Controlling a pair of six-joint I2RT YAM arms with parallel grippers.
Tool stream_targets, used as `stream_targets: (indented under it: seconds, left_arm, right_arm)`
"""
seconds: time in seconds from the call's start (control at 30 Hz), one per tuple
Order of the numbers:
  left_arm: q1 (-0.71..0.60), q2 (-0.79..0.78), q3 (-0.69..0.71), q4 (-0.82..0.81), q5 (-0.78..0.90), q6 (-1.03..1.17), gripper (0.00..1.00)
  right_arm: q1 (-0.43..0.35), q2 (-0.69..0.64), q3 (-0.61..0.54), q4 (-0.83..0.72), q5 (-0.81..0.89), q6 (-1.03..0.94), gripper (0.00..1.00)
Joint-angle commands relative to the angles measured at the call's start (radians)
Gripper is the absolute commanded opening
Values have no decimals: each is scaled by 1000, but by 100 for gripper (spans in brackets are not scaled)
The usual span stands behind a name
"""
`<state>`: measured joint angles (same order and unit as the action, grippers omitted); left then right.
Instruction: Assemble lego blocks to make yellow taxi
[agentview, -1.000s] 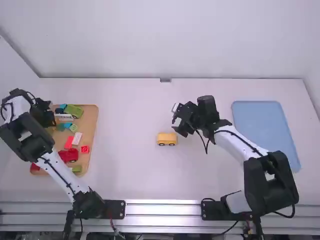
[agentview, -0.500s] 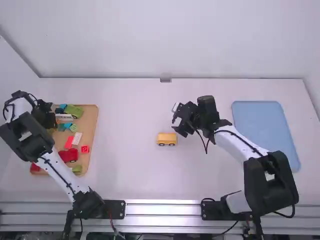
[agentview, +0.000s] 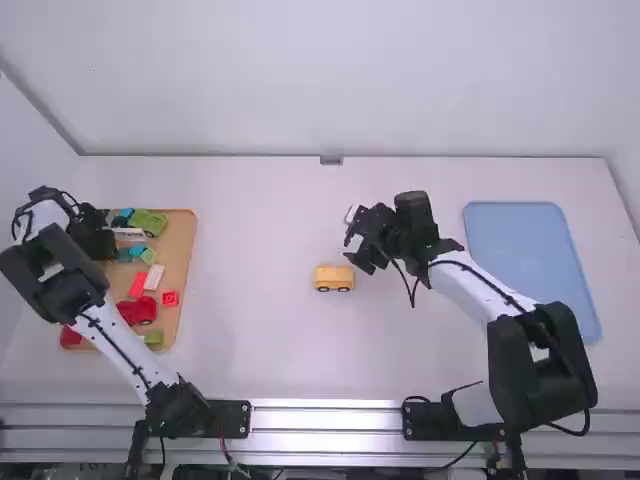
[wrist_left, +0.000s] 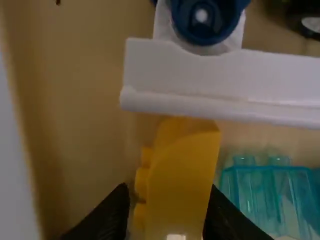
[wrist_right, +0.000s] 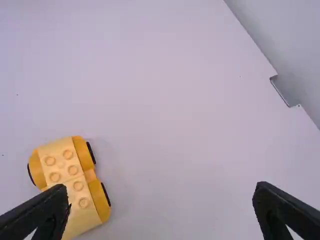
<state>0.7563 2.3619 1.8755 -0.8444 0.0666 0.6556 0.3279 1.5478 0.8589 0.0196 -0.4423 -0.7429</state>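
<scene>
My left gripper (agentview: 98, 240) is low over the far left part of the wooden tray (agentview: 184, 250). In the left wrist view, the left gripper (wrist_left: 167, 197) is open, its two fingers on either side of a yellow curved block (wrist_left: 181, 185) with studs on one side. A thin gap shows on the stud side. A yellow wheeled body (agentview: 334, 278) with studs on top stands mid-table. My right gripper (agentview: 354, 238) is just beyond it. Seen from the right wrist, the right gripper (wrist_right: 161, 197) is wide open and holds nothing; the yellow body (wrist_right: 61, 165) is partly behind one finger.
A white piece (wrist_left: 220, 82) and a clear teal block (wrist_left: 270, 195) lie close around the yellow block. The tray also holds green, red and blue pieces, including a red vehicle (agentview: 138, 311). A blue tray (agentview: 530, 260) is at the right.
My left gripper and wrist have moved slightly down over the wooden tray. The right arm and the yellow wheeled body have stayed in place.
</scene>
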Motion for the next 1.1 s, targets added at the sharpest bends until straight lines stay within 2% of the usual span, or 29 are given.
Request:
stream_targets:
  seconds: [0.0, 0.13, 0.47, 0.57, 0.73, 1.0, 1.07]
  left_arm:
    - [-5, 11, -21, 1, 9, 14, 38]
    - [3, 11, -28, 18, 32, 14, 36]
    - [-3, 11, -31, 30, 32, 14, 23]
    - [-7, 11, -31, 38, 32, -5, 23]
    - [-12, -3, -10, 7, 32, -12, 17]
    - [-43, -122, 33, -81, 135, 22, 15]
    - [-69, -197, 30, -90, 131, 22, 10]
  right_arm:
    - [0, -14, -2, -1, -5, 6, 98]
    - [0, -14, -2, 0, -5, 6, 98]
    - [1, -14, -2, -2, -5, 6, 98]
    - [0, -14, -2, -4, -5, 6, 98]
    - [0, -14, -2, -3, -6, 6, 98]
    - [23, -14, -2, 41, -5, 34, 98]
    - [35, -14, -2, 84, -5, 82, 98]
